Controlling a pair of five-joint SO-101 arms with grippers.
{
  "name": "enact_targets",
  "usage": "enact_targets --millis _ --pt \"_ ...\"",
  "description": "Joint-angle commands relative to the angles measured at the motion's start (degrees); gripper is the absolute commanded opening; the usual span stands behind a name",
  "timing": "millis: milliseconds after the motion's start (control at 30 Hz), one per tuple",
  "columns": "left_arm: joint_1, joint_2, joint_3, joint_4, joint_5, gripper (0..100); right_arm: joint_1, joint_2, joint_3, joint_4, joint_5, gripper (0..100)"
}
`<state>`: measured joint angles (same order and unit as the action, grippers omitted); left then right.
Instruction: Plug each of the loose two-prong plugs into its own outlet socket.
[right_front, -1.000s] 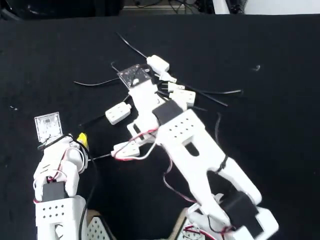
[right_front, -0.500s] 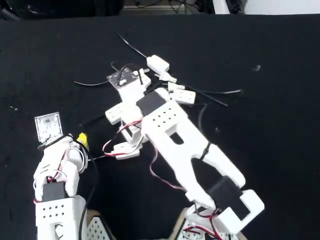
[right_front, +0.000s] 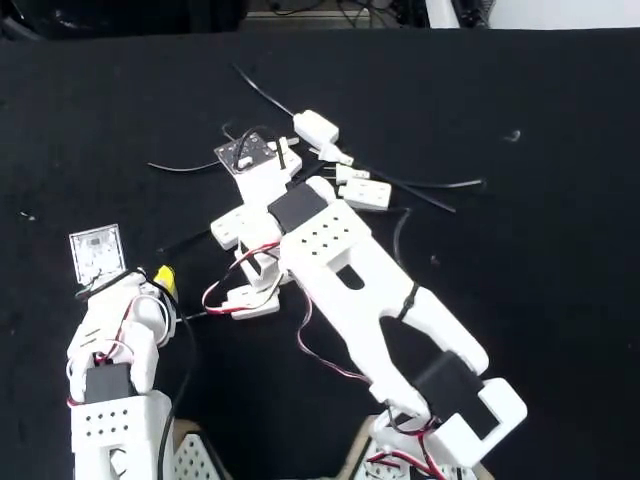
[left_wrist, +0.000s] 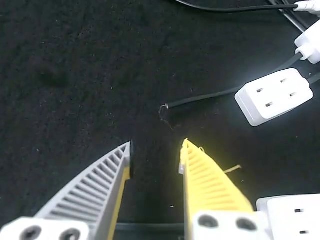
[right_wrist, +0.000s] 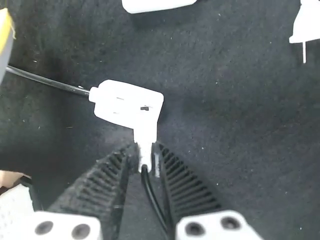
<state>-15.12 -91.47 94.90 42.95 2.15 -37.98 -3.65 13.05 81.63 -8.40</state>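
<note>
Since the earliest frame the right arm (right_front: 340, 260) has swung toward the table's left side. Over the last half second it has barely shifted. The left arm has not moved.

Right wrist view: the right gripper (right_wrist: 144, 149) is clamped on a small white two-prong plug (right_wrist: 145, 137), and a black cord trails back between its fingers. The plug's front end meets the side of a white rectangular outlet socket (right_wrist: 127, 102). The prongs are hidden, so how far the plug is seated cannot be told. A black cable leaves the socket's far end.

The high view hides this grip under the arm's white body. There the socket lies left of centre on the black cloth-covered table (right_front: 540, 250), toward the near edge, with red and white wires looping over it.

Left wrist view: the left gripper (left_wrist: 156, 145) stands apart. Its grey finger (left_wrist: 100, 185) and yellow finger (left_wrist: 210, 185) hold nothing and hang over bare cloth. Ahead of them lies a four-slot white socket block (left_wrist: 272, 97).

In the high view the left arm is folded back over its base near the near-left corner. Its gripper sits just beside a white square card (right_front: 97, 252). The right arm reaches diagonally from the near edge to the table's middle. A far white block (right_front: 318, 128) lies beyond its wrist, among thin black cords.
</note>
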Motion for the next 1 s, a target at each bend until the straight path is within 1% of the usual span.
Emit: enact_targets --millis 0,233,400,500,733,967 --pt "-0.22 -0.53 -0.84 -0.79 0.26 17 -0.53 -0.22 -3.38 -0.35 -0.70 1.1" --pt "-0.22 -0.53 -0.84 -0.79 0.26 17 -0.53 1.45 -4.26 -0.18 -0.35 1.1" --pt "-0.22 -0.53 -0.92 -0.79 0.26 17 -0.44 7.08 -11.47 5.01 -0.35 1.1" --pt "-0.22 -0.53 -0.92 -0.79 0.26 17 -0.62 8.22 -14.46 6.24 -0.70 1.1" --pt "-0.22 -0.53 -0.92 -0.79 0.26 17 -0.70 8.31 -14.37 8.26 -0.70 1.1" --pt "-0.22 -0.53 -0.92 -0.88 0.18 17 -0.44 8.31 -9.54 5.54 -0.62 1.1"
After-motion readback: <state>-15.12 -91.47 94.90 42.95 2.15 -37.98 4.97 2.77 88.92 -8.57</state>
